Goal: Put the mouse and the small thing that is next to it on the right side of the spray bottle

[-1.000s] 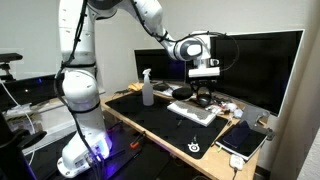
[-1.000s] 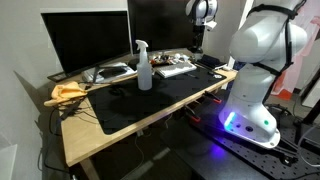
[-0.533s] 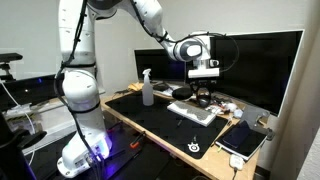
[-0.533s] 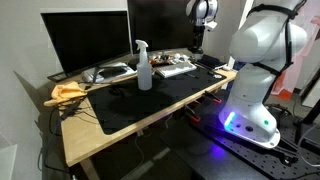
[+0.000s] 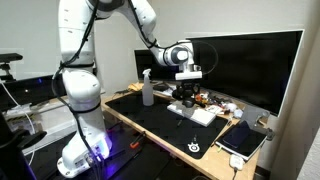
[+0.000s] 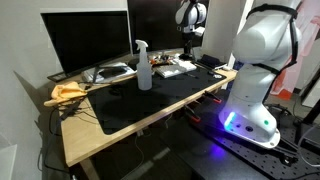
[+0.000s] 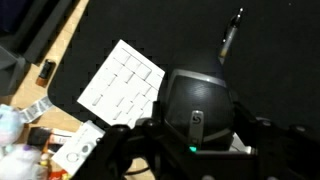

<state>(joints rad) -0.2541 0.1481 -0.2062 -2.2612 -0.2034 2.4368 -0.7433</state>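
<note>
**Operator:** Is any text, brand, number or sign legible?

**Technician:** None.
- The white emblem [image 5: 195, 150] on the black desk mat [image 5: 160, 122] is too small to read.
- The key legends on the white flat keyboard [image 7: 120, 80] are blurred in the wrist view.

**Operator:** And the small translucent whitish spray bottle [image 6: 144, 68] and the black computer mouse [image 7: 198, 105]?

**Technician:** Both surfaces are too small or too blurred to resolve any marking.

The white arm [image 5: 78, 45] stands tall, bends at the elbow and reaches forward; its gripper [image 5: 187, 93] points straight down, fingers clamped around the mouse [image 7: 200, 105]
</note>
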